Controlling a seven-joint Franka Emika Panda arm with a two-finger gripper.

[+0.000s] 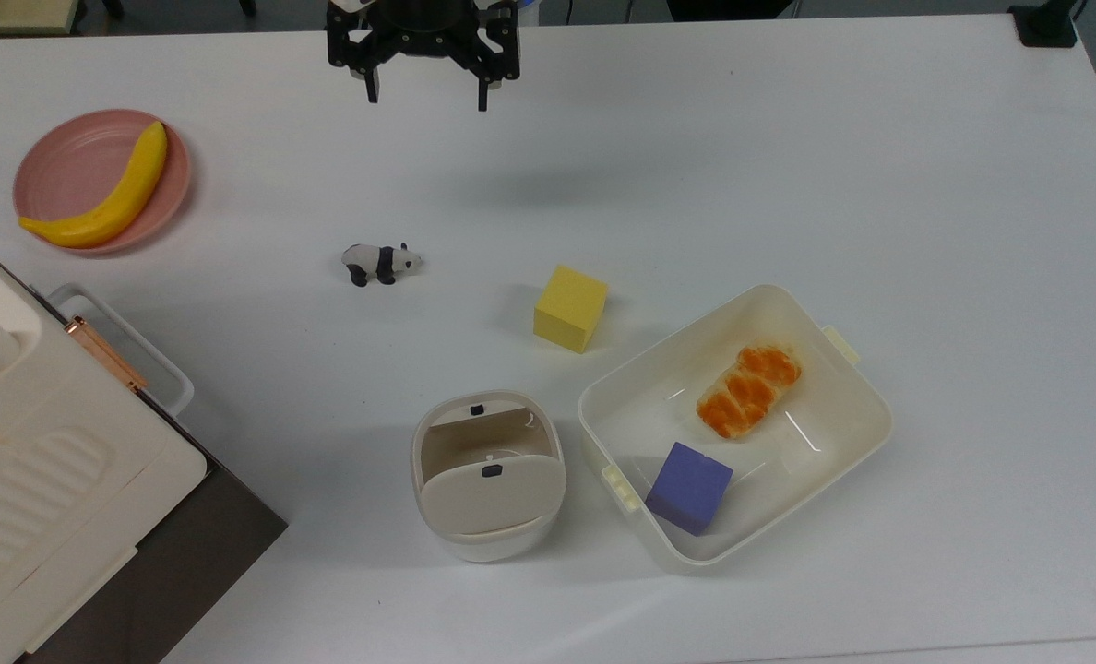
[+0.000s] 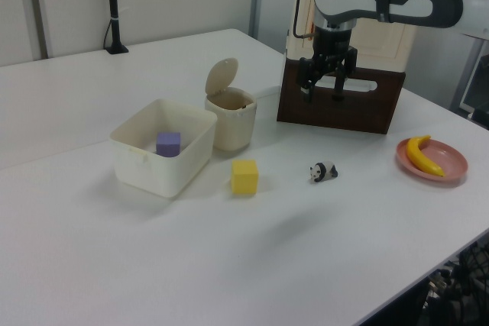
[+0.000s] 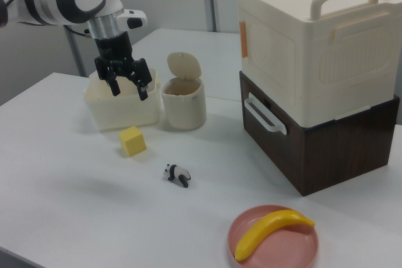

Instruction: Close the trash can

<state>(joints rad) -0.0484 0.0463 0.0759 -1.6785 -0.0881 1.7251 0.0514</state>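
The trash can [image 1: 488, 480] is standing on the white table [image 1: 788, 166] with its hinged lid [image 1: 493, 493] tipped up and back, so the beige inside is showing; in the top view it is sitting just beside the rectangular tub [image 1: 866, 406] on the top view's left, with the yellow cube [image 1: 570, 308] near it and the toy panda [image 1: 380, 263] a little farther off. The hand [image 1: 426, 97] is hanging in the air well apart from the can — near the table's far edge in the top view — with its two fingers spread and nothing between them. The can is looking like thin, stiff plastic, probably light and smooth-walled, so a sideways shove is likely to slide or tip it rather than swing the lid; gripping is hardly needed here. The better contact is probably the raised lid's upper edge or its back face, seen clearly in the left view [image 2: 221, 75], pushing it forward and down over the hinge until the small black latch [image 1: 492, 471] is meeting its mate on the rim [image 1: 476, 409] — pressing straight down at the end, so the table is taking the load.
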